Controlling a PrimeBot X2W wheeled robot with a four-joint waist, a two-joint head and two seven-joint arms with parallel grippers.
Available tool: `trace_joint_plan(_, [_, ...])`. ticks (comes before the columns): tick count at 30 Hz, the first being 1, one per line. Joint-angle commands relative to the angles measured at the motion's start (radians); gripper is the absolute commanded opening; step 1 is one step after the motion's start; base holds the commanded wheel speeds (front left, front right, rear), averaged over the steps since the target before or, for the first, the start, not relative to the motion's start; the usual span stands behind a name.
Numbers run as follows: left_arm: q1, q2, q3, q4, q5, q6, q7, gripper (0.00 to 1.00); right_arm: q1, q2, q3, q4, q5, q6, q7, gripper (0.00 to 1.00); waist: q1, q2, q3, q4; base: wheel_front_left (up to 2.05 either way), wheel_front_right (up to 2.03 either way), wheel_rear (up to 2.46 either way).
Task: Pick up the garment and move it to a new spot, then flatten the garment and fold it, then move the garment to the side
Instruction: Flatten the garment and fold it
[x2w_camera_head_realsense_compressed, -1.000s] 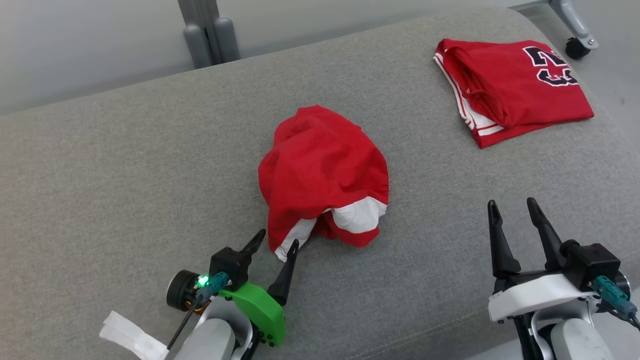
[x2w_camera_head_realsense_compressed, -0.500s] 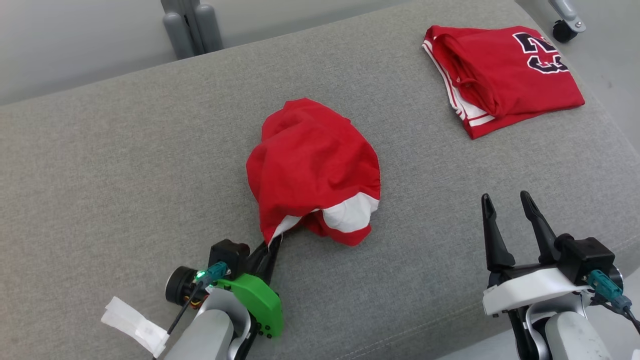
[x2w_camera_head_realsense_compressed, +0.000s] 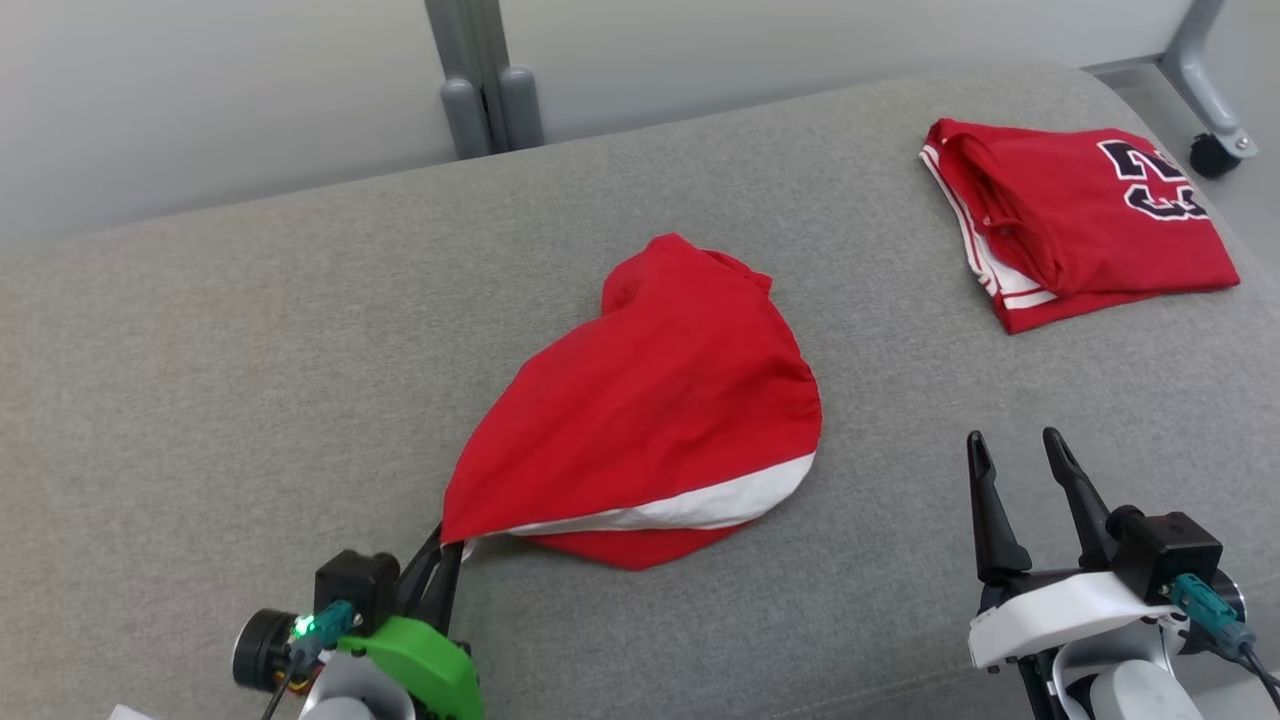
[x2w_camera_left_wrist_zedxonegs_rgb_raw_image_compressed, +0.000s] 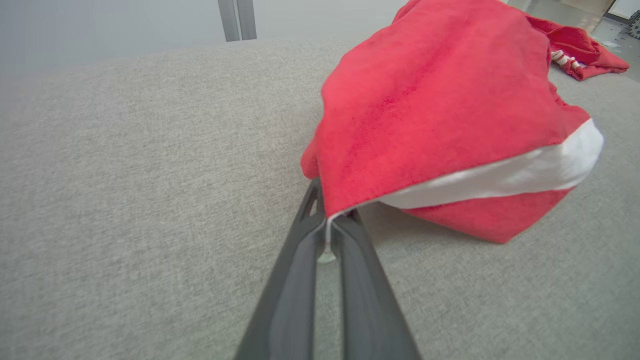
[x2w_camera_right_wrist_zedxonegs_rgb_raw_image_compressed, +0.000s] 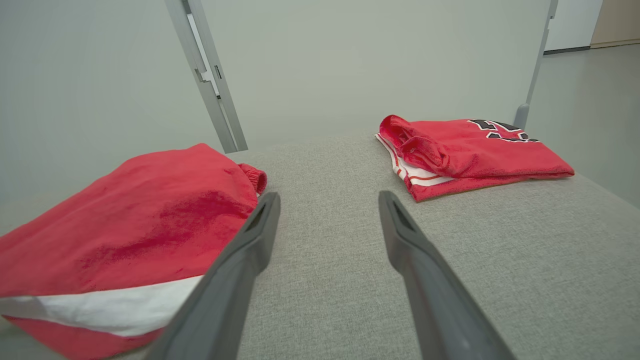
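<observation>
The left gripper (x2w_camera_head_realsense_compressed: 445, 548) is pinching only the very corner of the red garment (x2w_camera_head_realsense_compressed: 660, 420). In the left wrist view just a thin sliver of white hem is sitting between the closed fingers (x2w_camera_left_wrist_zedxonegs_rgb_raw_image_compressed: 292, 280), so the hold is looking slim. If the arm is lifting or dragging quickly, the weight of the bunched cloth and its friction against the grey cushion (x2w_camera_head_realsense_compressed: 250, 350) are likely to be pulling that sliver free, and the garment would be dropping onto the cushion in a heap. A second risk is that, hanging from one corner alone, the cloth could be twisting or doubling onto itself, which would be making the flattening harder. A third is that a wide carry toward the robot's right could be brushing and disturbing the folded red jersey (x2w_camera_head_realsense_compressed: 1080, 220), which is lying well apart at the far right of the cushion. The right gripper (x2w_camera_head_realsense_compressed: 1010, 445) is hovering with its jaws standing open and holding nothing. It is sitting near the garment's right edge but apart from it, so it is offering no second grip. The garment is lying in the middle of the cushion, stretching up and to the right away from the left gripper's tips. Its near-left corner is caught in those tips, while the white band and the rest of the red body appear to be resting on the cushion beyond them.
</observation>
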Motion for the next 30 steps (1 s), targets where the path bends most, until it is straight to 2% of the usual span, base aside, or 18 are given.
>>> trace_joint_plan(1, [0.033, 0.015, 0.008, -0.009, 0.005, 0.004, 0.000, 0.00, 0.012, -0.001, 0.002, 0.005, 0.011, -0.002, -0.004, 1.00, 0.0000, 0.0000, -0.048, 0.055, 0.00, 0.00, 0.00])
trace_joint_plan(6, [0.109, 0.028, 0.015, -0.006, 0.006, 0.004, 0.000, 0.02, 0.026, 0.000, 0.009, 0.017, 0.014, -0.002, -0.004, 1.00, 0.0000, 0.0000, -0.071, 0.086, 0.00, 0.00, 0.00])
trace_joint_plan(7, [0.116, 0.028, 0.012, -0.001, 0.009, 0.003, 0.000, 0.36, 0.029, 0.000, 0.008, 0.019, 0.015, -0.002, -0.005, 1.00, 0.0000, 0.0000, -0.075, 0.090, 0.00, 0.00, 0.00])
trace_joint_plan(8, [0.119, 0.025, 0.011, -0.001, 0.012, 0.003, 0.000, 1.00, 0.031, 0.000, 0.006, 0.021, 0.016, -0.002, -0.005, 1.00, 0.0000, 0.0000, -0.079, 0.097, 0.00, 0.00, 0.00])
trace_joint_plan(14, [0.140, 0.005, 0.043, -0.082, -0.012, -0.004, 0.000, 1.00, 0.045, -0.005, -0.007, 0.021, 0.016, -0.002, -0.006, 1.00, 0.0000, 0.0000, -0.105, 0.138, 0.00, 0.00, 0.00])
trace_joint_plan(18, [0.151, 0.012, 0.080, -0.157, -0.023, -0.002, 0.000, 1.00, 0.049, -0.006, -0.013, 0.022, 0.014, -0.002, -0.006, 1.00, 0.0000, 0.0000, -0.118, 0.159, 0.00, 0.00, 0.00])
trace_joint_plan(30, [0.215, 0.027, 0.245, -0.345, 0.000, 0.053, 0.000, 1.00, 0.055, -0.005, -0.009, 0.031, 0.018, -0.002, -0.008, 1.00, 0.0000, 0.0000, -0.134, 0.191, 0.00, 0.00, 0.00])
